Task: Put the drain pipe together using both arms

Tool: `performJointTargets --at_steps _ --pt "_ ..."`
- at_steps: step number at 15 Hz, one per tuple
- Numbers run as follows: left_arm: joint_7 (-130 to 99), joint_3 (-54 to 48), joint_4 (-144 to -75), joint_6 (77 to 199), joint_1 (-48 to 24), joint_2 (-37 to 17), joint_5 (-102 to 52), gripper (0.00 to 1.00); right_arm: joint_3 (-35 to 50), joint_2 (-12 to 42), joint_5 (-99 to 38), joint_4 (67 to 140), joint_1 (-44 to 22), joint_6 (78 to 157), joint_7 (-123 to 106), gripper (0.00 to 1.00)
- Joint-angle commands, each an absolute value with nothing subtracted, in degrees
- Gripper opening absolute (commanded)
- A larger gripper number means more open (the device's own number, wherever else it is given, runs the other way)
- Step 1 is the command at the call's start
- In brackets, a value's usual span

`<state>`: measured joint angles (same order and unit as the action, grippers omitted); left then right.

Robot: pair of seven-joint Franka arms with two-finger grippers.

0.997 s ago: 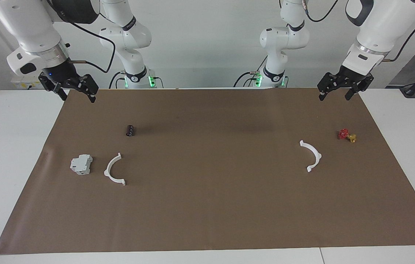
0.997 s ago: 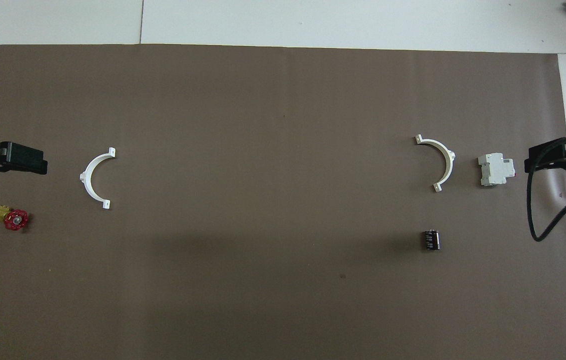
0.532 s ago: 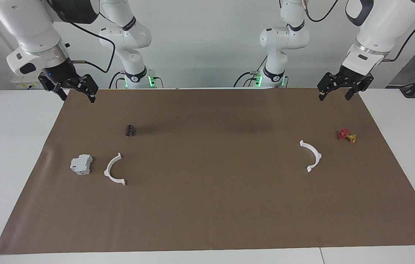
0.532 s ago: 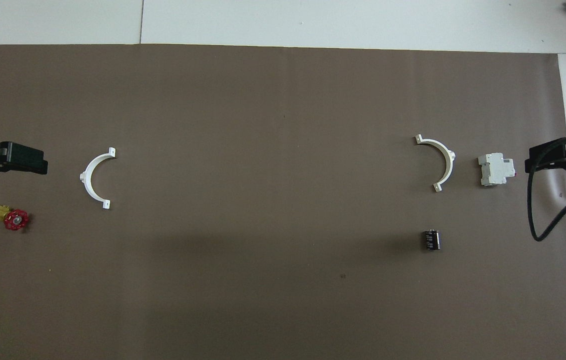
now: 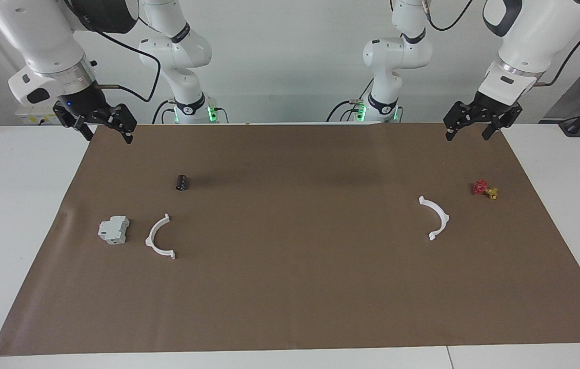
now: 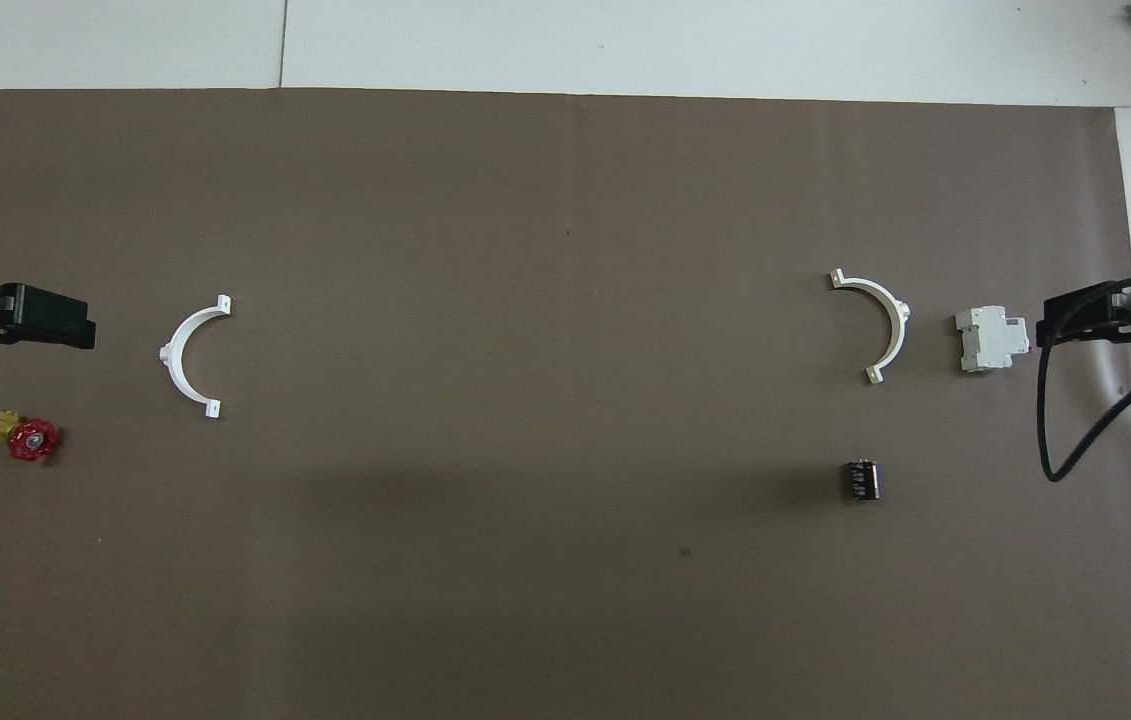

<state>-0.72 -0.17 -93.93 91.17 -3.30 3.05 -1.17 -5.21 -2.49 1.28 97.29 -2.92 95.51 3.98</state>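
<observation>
The drain pipe lies as two separate white half-rings on the brown mat. One half-ring (image 5: 445,217) (image 6: 172,350) lies toward the left arm's end. The other half-ring (image 5: 149,239) (image 6: 897,322) lies toward the right arm's end, beside a grey block. Their open sides face each other across a wide gap. My left gripper (image 5: 466,134) (image 6: 55,322) is open, empty and raised over the mat's edge at its own end. My right gripper (image 5: 108,136) (image 6: 1075,315) is open, empty and raised over the mat's edge at its own end.
A grey boxy block (image 5: 114,229) (image 6: 991,338) sits beside the half-ring at the right arm's end. A small black cylinder (image 5: 181,182) (image 6: 861,479) lies nearer to the robots than that half-ring. A red-and-yellow valve (image 5: 483,189) (image 6: 25,437) lies near the other half-ring.
My right gripper has shifted slightly downward. The left gripper and all the objects have stayed put.
</observation>
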Motion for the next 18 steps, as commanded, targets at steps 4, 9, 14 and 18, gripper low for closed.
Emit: performJointTargets --at_steps 4,9,14,18 --pt "-1.14 -0.09 -95.19 91.85 -3.52 4.13 -1.23 1.00 -5.36 0.76 0.09 111.97 -1.41 116.25 -13.48 1.00" --pt "-1.14 -0.09 -95.27 91.85 -3.52 4.13 -1.23 1.00 -5.36 13.60 0.09 111.88 -0.79 129.70 -24.25 1.00" --pt "-1.14 -0.09 -95.27 91.85 -3.52 4.13 -1.23 1.00 -4.83 19.33 0.00 110.83 -1.23 135.79 -26.09 0.96" --pt "-1.23 -0.09 -95.27 91.85 -3.52 4.13 -1.23 1.00 -4.66 20.91 -5.35 111.09 -1.23 139.04 -31.71 0.86"
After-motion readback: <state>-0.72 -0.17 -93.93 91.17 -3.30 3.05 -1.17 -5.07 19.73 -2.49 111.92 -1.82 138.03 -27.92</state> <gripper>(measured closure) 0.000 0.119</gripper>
